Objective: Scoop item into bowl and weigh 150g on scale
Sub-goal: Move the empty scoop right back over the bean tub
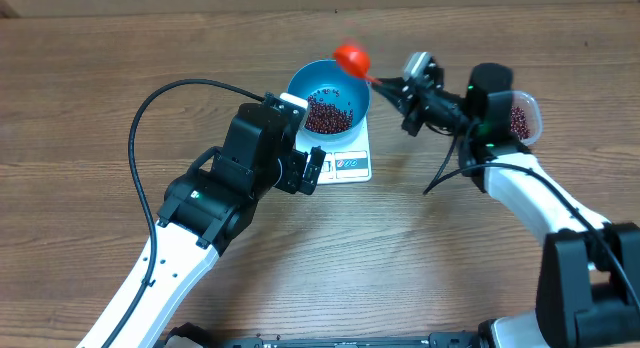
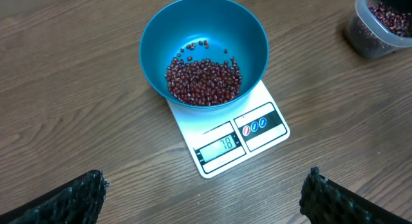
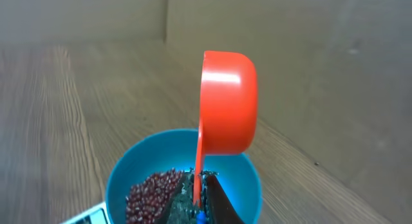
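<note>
At the lower left of the overhead view my left arm (image 1: 190, 213) reaches up across the wooden desk (image 1: 80, 108), with a black cable (image 1: 150, 108) looping above it. My left jaws stand wide and hold nothing. In the left wrist view the two black fingers (image 2: 64, 201) sit at the bottom corners of the frame, far apart, with bare desk between them. They hover just beside the lower left edge of the scale (image 1: 348, 160).

The white scale lies flat on the desk near the centre. Its display (image 2: 220, 147) reads 78. To the right of the display sit three small round buttons (image 2: 254, 126), one marked red and two blue. Any lettering on them is too small for me to read.

The blue bowl (image 1: 300, 86) stands upright on the scale and overhangs the platform. A loose heap of dark red beans (image 1: 327, 115) covers its bottom, and a few strays lie on the inner wall.

At the upper right rim of the bowl hangs the red scoop (image 1: 352, 58). In the right wrist view it is tipped on its side above the bowl. I cannot tell whether anything is inside it. My right jaws are closed tight on the scoop's thin handle (image 3: 198, 166), low in that frame.

Further right, partly hidden behind my right arm (image 1: 540, 198), a clear tub (image 1: 526, 118) holds more beans. It stands well apart from the scale.
</note>
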You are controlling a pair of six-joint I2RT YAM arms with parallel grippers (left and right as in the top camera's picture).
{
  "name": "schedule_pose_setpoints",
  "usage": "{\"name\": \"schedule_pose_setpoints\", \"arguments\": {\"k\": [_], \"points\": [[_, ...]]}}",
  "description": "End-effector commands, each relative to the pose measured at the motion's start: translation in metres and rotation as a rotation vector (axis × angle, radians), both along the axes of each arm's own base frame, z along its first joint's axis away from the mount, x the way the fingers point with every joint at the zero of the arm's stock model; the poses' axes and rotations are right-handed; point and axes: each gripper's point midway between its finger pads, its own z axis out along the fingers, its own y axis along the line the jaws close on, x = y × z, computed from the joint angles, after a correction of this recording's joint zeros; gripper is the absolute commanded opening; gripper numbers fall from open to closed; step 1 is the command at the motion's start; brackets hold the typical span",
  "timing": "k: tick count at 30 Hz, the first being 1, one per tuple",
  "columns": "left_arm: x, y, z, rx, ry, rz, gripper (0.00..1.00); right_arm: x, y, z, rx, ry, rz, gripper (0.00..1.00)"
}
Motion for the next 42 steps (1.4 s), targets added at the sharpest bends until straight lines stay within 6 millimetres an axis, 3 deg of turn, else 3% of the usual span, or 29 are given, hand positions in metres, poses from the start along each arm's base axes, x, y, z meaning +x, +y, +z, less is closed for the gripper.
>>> {"name": "schedule_pose_setpoints", "arguments": {"k": [1,5,8,13,21,31,35,42], "points": [[0.005,0.001,0.01,-0.003,-0.026,0.008,1.0,-0.012,-0.008,0.032,0.139,0.107,0.013,0.04],[0.005,0.001,0.01,-0.004,-0.026,0.008,0.99,-0.01,-0.025,0.036,0.332,0.39,-0.054,0.04],[0.005,0.001,0.01,-0.003,-0.026,0.008,1.0,-0.008,-0.044,0.024,0.457,0.628,-0.128,0.04],[0.005,0.001,0.01,-0.003,-0.026,0.008,0.99,-0.014,-0.078,0.014,0.488,0.72,-0.145,0.04],[0.005,0.001,0.01,-0.004,-0.026,0.008,0.99,-0.016,-0.13,0.004,0.518,0.792,-0.396,0.04],[0.005,0.001,0.01,-0.004,-0.026,0.008,0.99,-0.037,-0.175,-0.004,0.367,0.745,-0.745,0.04],[0.005,0.001,0.01,-0.003,-0.026,0.008,1.0,-0.049,-0.208,-0.015,0.292,0.738,-0.975,0.04],[0.005,0.001,0.01,-0.004,-0.026,0.008,0.99,-0.056,-0.23,-0.028,0.235,0.747,-1.116,0.04]]}}
